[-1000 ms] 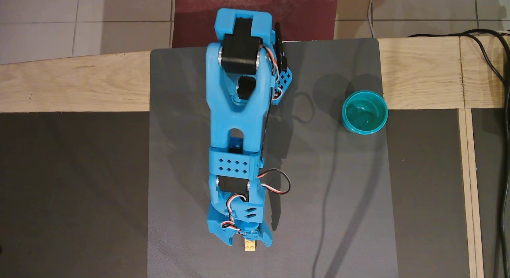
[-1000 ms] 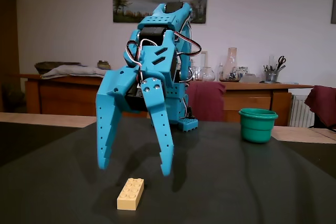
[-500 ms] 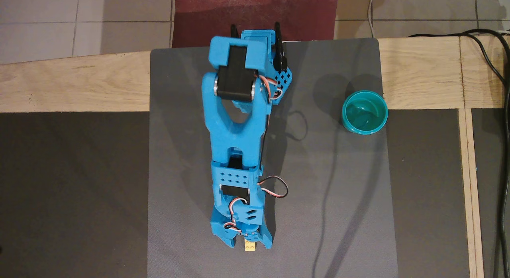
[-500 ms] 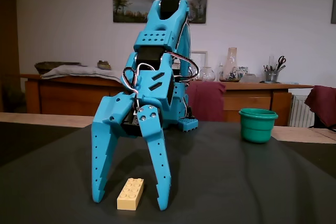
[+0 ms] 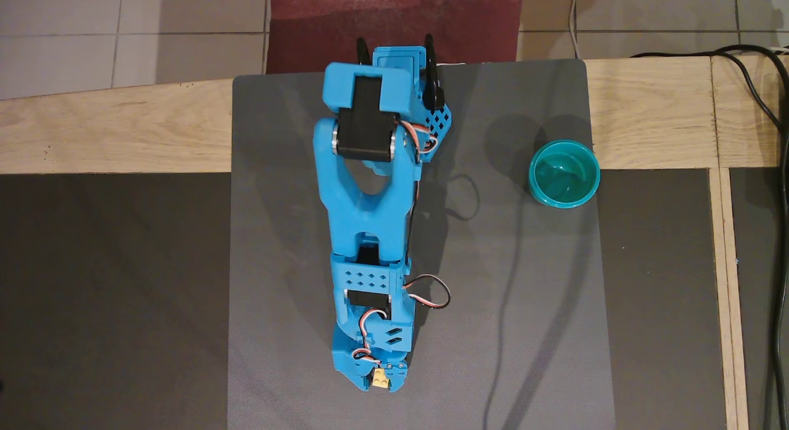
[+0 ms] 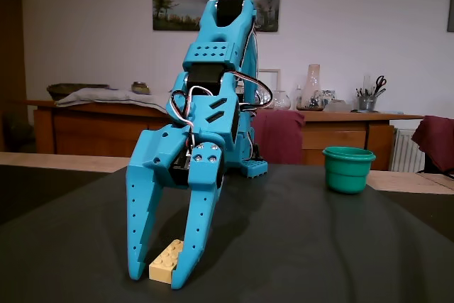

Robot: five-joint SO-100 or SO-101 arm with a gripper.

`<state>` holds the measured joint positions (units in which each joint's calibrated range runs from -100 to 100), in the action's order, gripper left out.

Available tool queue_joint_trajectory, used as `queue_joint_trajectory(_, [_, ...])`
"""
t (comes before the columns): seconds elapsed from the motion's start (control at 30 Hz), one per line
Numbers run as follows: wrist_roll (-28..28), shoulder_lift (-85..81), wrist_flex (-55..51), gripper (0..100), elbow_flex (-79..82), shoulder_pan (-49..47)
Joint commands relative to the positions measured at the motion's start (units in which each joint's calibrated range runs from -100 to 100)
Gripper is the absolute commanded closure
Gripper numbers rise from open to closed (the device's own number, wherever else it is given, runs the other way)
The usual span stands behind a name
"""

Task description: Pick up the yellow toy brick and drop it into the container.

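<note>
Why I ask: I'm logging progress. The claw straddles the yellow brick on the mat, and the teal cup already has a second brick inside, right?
Not quite. The overhead view shows the teal cup empty, with nothing inside it. The rest holds: in the fixed view the claw is mostly closed around the yellow brick, which lies on the mat between its fingers.

A: Any legible text, labels or numbers logged?
B: None. Arm (image 6: 213, 76), container (image 6: 347, 169) and brick (image 6: 167, 260) carried no readable markings in either view.
</note>
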<state>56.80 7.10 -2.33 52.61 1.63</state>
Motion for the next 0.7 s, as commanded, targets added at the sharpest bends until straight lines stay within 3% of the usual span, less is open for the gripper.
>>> queue_joint_trajectory(0.0, [0.24,-0.1,-0.73,90,0.55,1.58])
queue_joint_trajectory(0.17, [0.24,-0.1,-0.91,90,0.91,1.58])
queue_joint_trajectory(0.3, [0.08,-0.18,-1.09,83,1.19,1.58])
queue_joint_trajectory(0.67, [0.18,-7.52,-1.09,83,9.4,3.12])
